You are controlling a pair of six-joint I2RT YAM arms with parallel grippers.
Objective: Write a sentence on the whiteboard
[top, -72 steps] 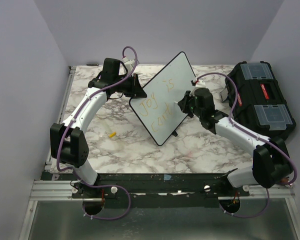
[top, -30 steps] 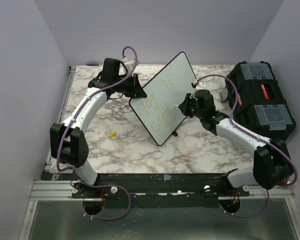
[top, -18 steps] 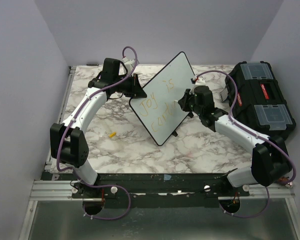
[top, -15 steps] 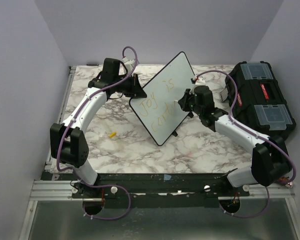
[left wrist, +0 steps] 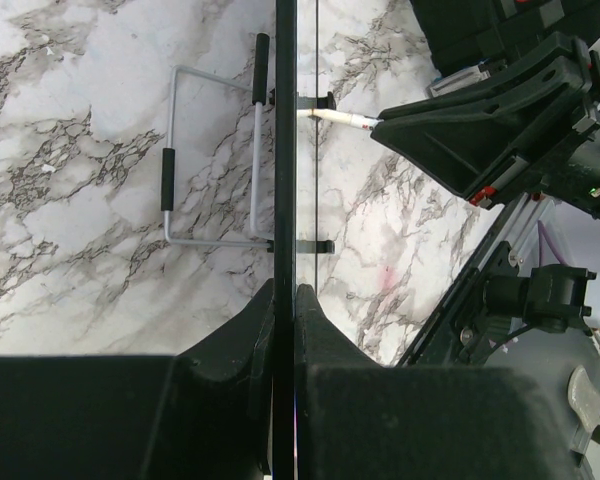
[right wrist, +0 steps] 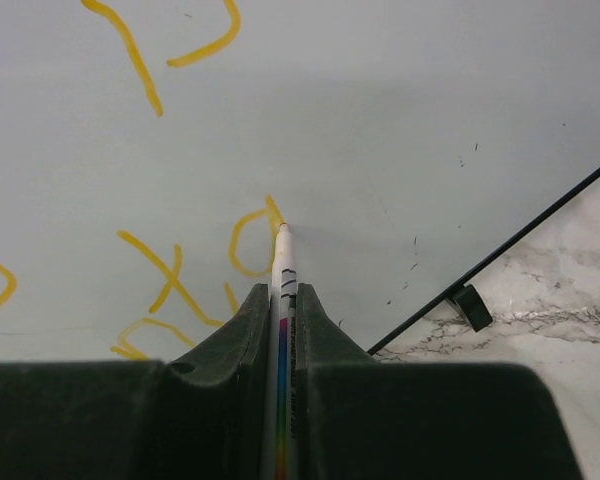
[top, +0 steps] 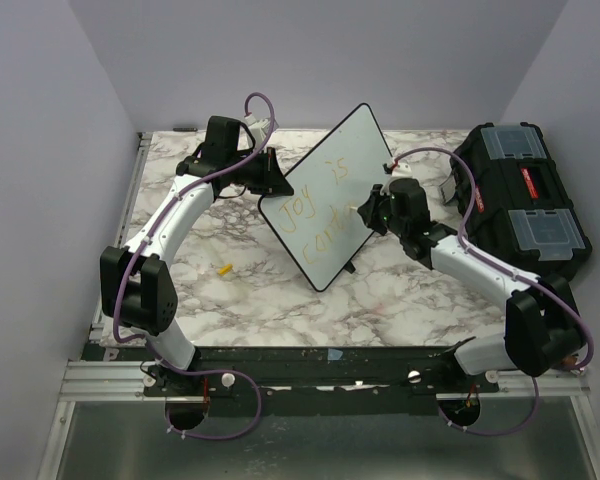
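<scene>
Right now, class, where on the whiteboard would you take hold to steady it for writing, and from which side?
Grip the whiteboard by its thin black rim, edge-on from the left. It stands tilted, so jaws pinch front and back there, as the left tool does, leaving the written face clear for the marker.

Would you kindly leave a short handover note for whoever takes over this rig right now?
The left gripper is shut on the edge of the whiteboard, propping it up.
The right gripper is shut on the marker, with its tip on the board.
Done: "Joy is" plus the start of the second line of the sentence.
Left: finish that line, then lift the marker away.
</scene>
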